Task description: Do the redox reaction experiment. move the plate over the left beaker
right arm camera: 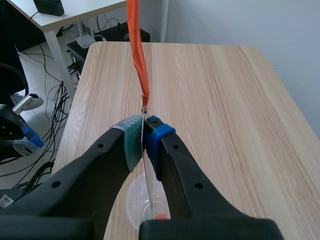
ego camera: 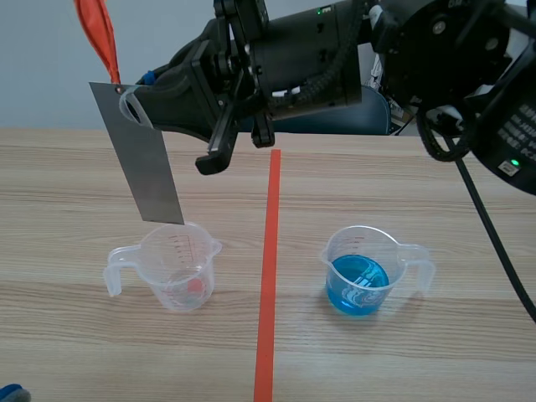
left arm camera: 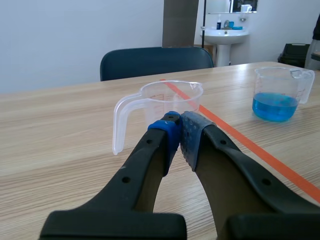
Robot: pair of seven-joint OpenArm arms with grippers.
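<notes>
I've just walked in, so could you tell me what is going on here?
The right hand holds a grey metal plate by its top end. The plate hangs tilted, its lower end well above the rim of the left beaker, which has a small red piece at the bottom. The right beaker holds blue liquid. The left hand is shut on nothing, with the left beaker ahead of it.

Right end effector (ego camera: 134, 107) reaching in across the top, clamped on the upper end of a grey metal plate (ego camera: 146, 167), orange strap (ego camera: 99, 33) above, plate hanging tilted, lower edge well above the clear left beaker (ego camera: 176, 268) rim, right beaker (ego camera: 358, 272) holding blue liquid across the tape line (ego camera: 268, 276), wooden bench (ego camera: 75, 193)
</notes>
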